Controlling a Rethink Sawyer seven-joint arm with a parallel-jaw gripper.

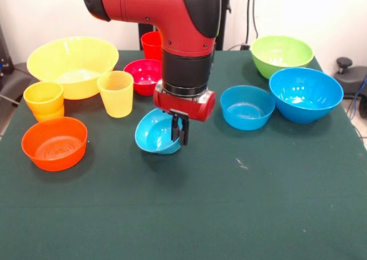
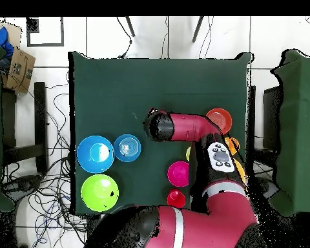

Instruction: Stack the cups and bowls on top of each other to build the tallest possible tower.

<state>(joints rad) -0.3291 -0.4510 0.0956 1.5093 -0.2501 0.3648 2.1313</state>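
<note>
From the front camera, left to right: the orange bowl [image 1: 54, 143] sits nearest me on the bench [image 1: 229, 214], with the orange-yellow cup [image 1: 44, 99] just behind it and the big yellow bowl [image 1: 73, 66] further back. The yellow cup [image 1: 116, 93] stands just beside that bowl, then the magenta bowl [image 1: 143, 75] with the red cup [image 1: 151, 45] behind it.

Mid-bench, my pincer [image 1: 179, 132] is clamped on the right rim of the tilted small bowl [image 1: 156, 132], one finger inside and one outside. The bowl's mouth is tipped toward me and its right side looks raised, so I judge it held clear of the cloth or nearly so.

Right of it lie the second small blue bowl [image 1: 247, 107], touching the big blue bowl [image 1: 305, 94], and the green bowl [image 1: 281, 55] behind.

No tower stands yet. The held bowl hangs left of the pincer, so wherever I carry it I must allow for that offset.
</note>
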